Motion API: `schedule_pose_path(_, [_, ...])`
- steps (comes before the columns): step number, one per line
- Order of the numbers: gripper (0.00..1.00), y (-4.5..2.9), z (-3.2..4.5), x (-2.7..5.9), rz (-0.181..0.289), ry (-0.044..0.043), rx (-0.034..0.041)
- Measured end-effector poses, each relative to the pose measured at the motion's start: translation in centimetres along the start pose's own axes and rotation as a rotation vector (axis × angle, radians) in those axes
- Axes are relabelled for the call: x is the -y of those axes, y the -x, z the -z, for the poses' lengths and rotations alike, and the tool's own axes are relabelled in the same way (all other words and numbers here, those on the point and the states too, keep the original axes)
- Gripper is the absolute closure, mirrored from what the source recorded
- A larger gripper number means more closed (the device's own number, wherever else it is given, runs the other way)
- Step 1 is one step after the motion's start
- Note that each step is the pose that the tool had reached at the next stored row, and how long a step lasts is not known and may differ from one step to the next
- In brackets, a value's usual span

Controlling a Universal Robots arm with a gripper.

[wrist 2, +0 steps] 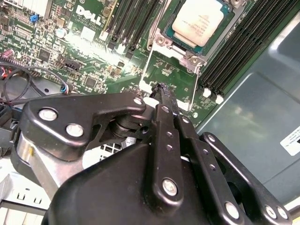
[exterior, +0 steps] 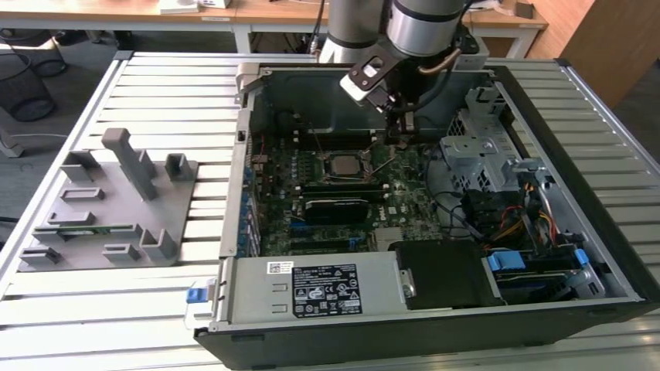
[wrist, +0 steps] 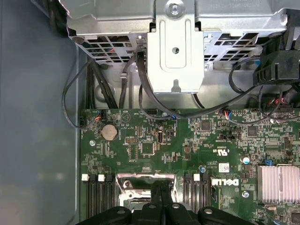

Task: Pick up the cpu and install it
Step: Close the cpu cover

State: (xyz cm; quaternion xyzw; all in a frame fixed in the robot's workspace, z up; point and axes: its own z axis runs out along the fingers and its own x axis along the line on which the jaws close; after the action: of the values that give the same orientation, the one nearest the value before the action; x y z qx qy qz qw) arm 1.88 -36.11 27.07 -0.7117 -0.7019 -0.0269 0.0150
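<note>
Nearest in the open computer case (exterior: 243, 139) sits the power supply (exterior: 309, 287). Past it, the cpu (exterior: 345, 165) lies seated in the motherboard (exterior: 277, 166) socket, silver top up. Just beyond, toward the exterior view's right, the gripper (exterior: 401, 137) hangs over the board, fingers pressed together, pinching nothing.
</note>
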Motion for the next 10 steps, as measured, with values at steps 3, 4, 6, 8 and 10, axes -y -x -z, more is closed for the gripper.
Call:
schedule_pose_path(3, [0.89,0.00,-0.08,-0.43,0.000,0.0001,-0.0002])
schedule_pose_path(4, [0.89,-0.02,-0.12,-0.55,0.000,0.0000,-0.0002])
schedule_pose_path(6, [0.89,-0.07,-0.17,-0.68,0.000,0.0000,-0.0001])
schedule_pose_path(8, [0.89,-0.19,-0.22,-0.69,0.000,0.0000,0.0000])
schedule_pose_path(10, [0.89,-0.37,-0.26,-0.69,0.000,0.0000,0.0000])
